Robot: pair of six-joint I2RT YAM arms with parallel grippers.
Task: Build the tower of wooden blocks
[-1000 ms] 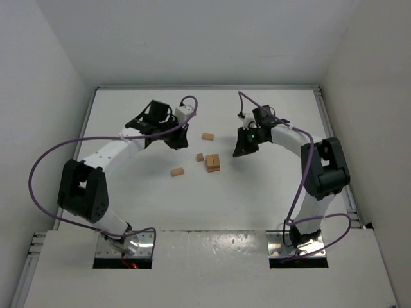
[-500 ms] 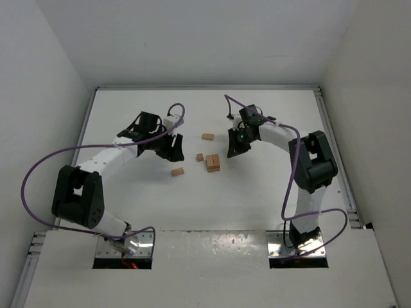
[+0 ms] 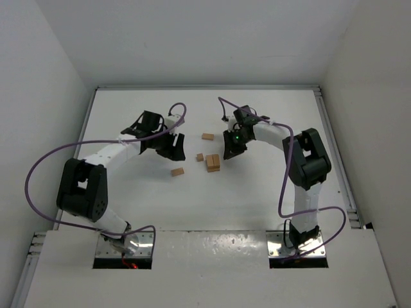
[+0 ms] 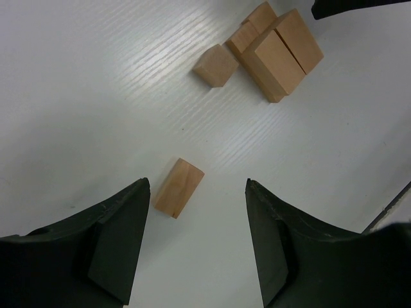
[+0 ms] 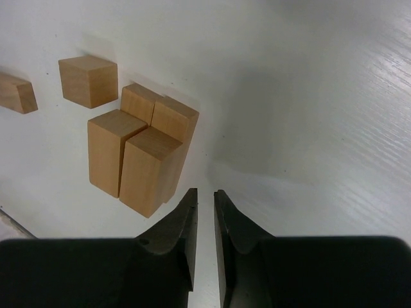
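The tower [image 3: 212,162] is a tight cluster of several tan wood blocks standing together on the white table; it also shows in the left wrist view [image 4: 277,54] and the right wrist view [image 5: 138,151]. A small cube [image 3: 200,156] sits just left of it. One loose flat block [image 3: 177,171] lies further left, and another [image 3: 207,136] lies behind. My left gripper [image 4: 198,192] is open above the table, with the loose block [image 4: 178,187] close to its left finger. My right gripper [image 5: 205,194] hovers just right of the tower, jaws a narrow slit apart and empty.
White walls enclose the table [image 3: 270,186] on the left, back and right. Both arms reach inward from the near edge, with purple cables looping beside them. The right gripper's dark tip [image 4: 359,6] shows at the top right of the left wrist view.
My left gripper has opened and swung down toward the loose block. My right arm has shifted left to the tower's side, and its jaws have parted slightly.
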